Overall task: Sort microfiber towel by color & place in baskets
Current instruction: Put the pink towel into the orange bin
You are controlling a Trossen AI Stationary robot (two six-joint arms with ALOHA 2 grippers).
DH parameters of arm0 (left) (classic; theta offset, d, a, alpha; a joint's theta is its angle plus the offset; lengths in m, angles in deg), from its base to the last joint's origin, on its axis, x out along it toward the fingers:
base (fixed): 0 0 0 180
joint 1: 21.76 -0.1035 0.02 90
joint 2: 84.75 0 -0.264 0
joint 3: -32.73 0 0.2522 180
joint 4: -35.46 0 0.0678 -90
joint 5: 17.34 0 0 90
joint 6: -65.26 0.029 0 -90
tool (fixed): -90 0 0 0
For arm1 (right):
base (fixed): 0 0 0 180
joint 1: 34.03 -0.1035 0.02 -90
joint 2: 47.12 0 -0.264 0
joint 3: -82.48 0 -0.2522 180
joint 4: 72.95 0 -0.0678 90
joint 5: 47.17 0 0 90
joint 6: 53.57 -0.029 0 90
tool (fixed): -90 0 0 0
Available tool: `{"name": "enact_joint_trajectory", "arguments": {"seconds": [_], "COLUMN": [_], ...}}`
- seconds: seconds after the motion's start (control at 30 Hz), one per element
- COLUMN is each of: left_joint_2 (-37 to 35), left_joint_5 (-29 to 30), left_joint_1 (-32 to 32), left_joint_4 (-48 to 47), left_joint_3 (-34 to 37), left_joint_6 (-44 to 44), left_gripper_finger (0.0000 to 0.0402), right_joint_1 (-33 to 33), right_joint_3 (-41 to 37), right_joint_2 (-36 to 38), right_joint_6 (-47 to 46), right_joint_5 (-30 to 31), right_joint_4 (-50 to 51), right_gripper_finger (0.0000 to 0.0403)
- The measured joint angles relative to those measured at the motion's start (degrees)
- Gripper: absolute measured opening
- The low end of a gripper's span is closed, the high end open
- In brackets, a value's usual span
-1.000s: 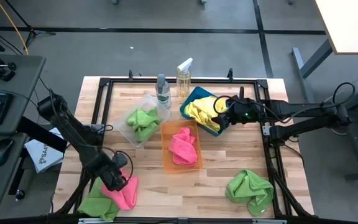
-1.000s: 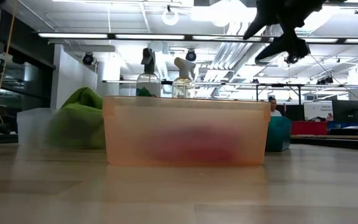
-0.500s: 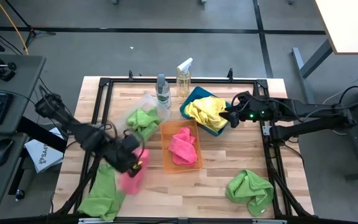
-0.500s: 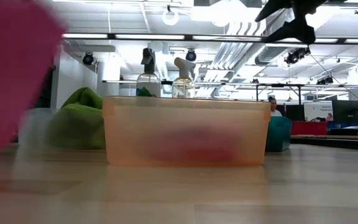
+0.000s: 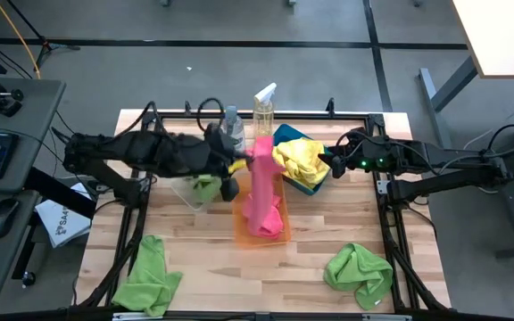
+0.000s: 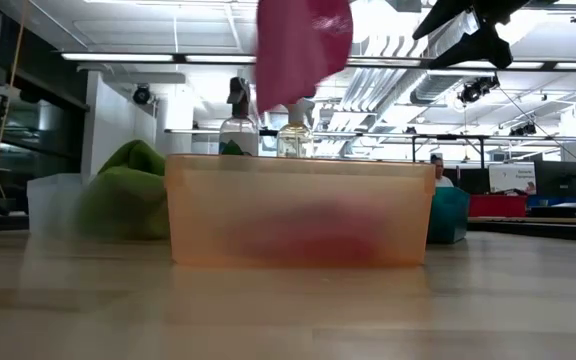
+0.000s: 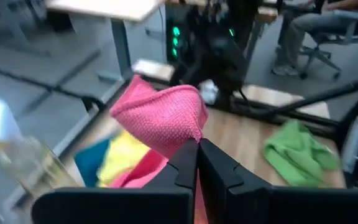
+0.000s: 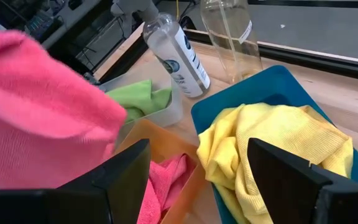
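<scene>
At the table's near edge two lime green towels lie crumpled on the pale wood: one at the left corner, a fuller, rounder heap at the right. Both are fuzzy and softly folded.

Further in, the translucent orange basket sits mid-table, a shallow rectangular plastic bin with a hot pink towel already in it (seen only as a reddish smear through the wall in the low view). Above it hangs a second pink towel, a long draped fold of nubby pile, pinched tight between the closed fingers of the left gripper, which reaches over from the left.

Left of the orange bin, the clear basket holds green cloth. To the right, the teal blue basket is filled with rumpled bright yellow towel.

The right gripper hovers just beside the teal bin's right rim, its fingers spread wide with nothing between them.

Behind the bins stand two spray bottles, clear plastic, near the far rail.
</scene>
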State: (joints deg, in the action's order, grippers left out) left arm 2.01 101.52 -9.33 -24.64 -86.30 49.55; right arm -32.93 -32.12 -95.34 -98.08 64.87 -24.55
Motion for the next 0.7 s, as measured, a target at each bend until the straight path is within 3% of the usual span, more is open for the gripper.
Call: {"name": "enact_joint_trajectory", "arguments": {"seconds": [0.17,0.4,0.5,0.7], "left_joint_2": [-0.1,-0.2,-0.1,0.0], "left_joint_5": [0.4,0.3,-0.8,-5.9], "left_joint_1": [-1.6,1.3,2.6,4.1], "left_joint_4": [2.1,0.8,7.3,29.5], "left_joint_3": [-0.1,5.8,13.0,30.1], "left_joint_6": [4.2,-0.7,-2.7,-11.3], "left_gripper_finger": [0.0000,0.0000,0.0000,0.0000], "right_joint_1": [0.0,0.0,0.0,0.0], "right_joint_3": [0.0,0.0,0.0,0.0], "right_joint_2": [0.0,0.0,0.0,0.0], "right_joint_6": [0.0,0.0,0.0,0.0], "right_joint_5": [0.0,0.7,1.8,2.0], "right_joint_4": [0.1,0.5,0.7,1.1], "right_gripper_finger": [0.0266,0.0266,0.0266,0.0266]}}
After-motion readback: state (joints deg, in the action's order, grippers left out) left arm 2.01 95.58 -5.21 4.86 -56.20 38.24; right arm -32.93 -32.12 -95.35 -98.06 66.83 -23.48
